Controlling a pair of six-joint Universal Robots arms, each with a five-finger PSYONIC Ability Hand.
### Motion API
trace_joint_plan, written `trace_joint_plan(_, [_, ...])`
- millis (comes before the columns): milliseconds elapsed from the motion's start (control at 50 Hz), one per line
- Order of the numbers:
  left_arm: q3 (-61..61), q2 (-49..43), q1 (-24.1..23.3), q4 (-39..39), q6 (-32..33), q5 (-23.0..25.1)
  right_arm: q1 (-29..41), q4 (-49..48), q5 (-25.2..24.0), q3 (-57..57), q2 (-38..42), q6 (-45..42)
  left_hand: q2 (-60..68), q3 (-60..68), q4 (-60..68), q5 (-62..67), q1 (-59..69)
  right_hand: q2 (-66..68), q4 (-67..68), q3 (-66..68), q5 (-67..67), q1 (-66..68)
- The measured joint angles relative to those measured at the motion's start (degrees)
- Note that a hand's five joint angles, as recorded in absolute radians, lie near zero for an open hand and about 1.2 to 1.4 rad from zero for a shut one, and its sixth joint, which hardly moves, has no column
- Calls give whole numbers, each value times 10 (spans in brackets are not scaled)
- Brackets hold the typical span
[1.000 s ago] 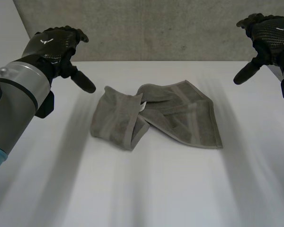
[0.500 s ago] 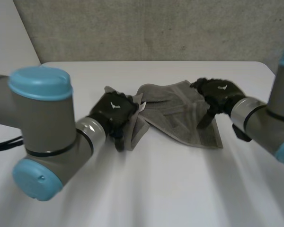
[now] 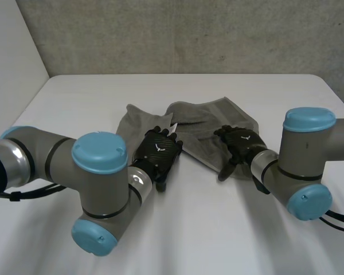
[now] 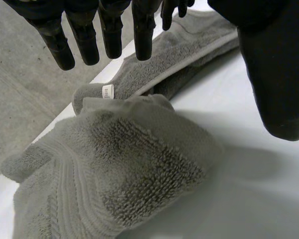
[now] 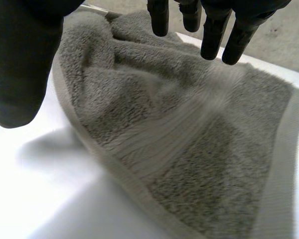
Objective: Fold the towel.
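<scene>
A crumpled grey towel lies in the middle of the white table, folded over itself at its left end. My left hand is low over that bunched left end, fingers straight and spread. In the left wrist view the towel lies under the palm of the left hand with nothing gripped, and a small white tag shows near the fingertips. My right hand is over the towel's near right edge. In the right wrist view the right hand hangs open above the towel.
A grey wall rises behind the table's far edge. Both arms reach in low over the near half of the table, elbows bent outward. Bare tabletop lies to either side of the towel and in front of it.
Both hands have come down from raised spots at the far sides and moved inward to the towel, the left to its left end, the right to its right edge. The towel has barely shifted.
</scene>
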Motion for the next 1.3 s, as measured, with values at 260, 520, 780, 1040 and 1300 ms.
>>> trace_joint_plan(260, [1, -16, -1, 3, 159, -43, 26, 1, -4, -17, 24, 29, 0, 0, 0, 0, 0, 10, 0, 0, 0, 7])
trace_joint_plan(520, [6, -40, -2, 26, 176, -58, 35, -12, -3, -23, 44, 56, 0, 0, 0, 0, 0, 172, 0, 0, 98, 153])
trace_joint_plan(780, [9, -44, -3, 64, 169, -53, 33, -36, -15, -27, 41, 78, 621, 0, 0, 627, 583, 662, 0, 0, 646, 639])
trace_joint_plan(1040, [-1, 160, 58, 59, 41, -55, -36, 23, -109, -18, -151, 34, 621, 0, 0, 629, 583, 671, 0, 0, 646, 653])
trace_joint_plan(1300, [-32, 243, 120, -79, -48, -41, -100, 254, -124, -12, -251, -313, 633, 0, 0, 634, 583, 671, 0, 0, 646, 653])
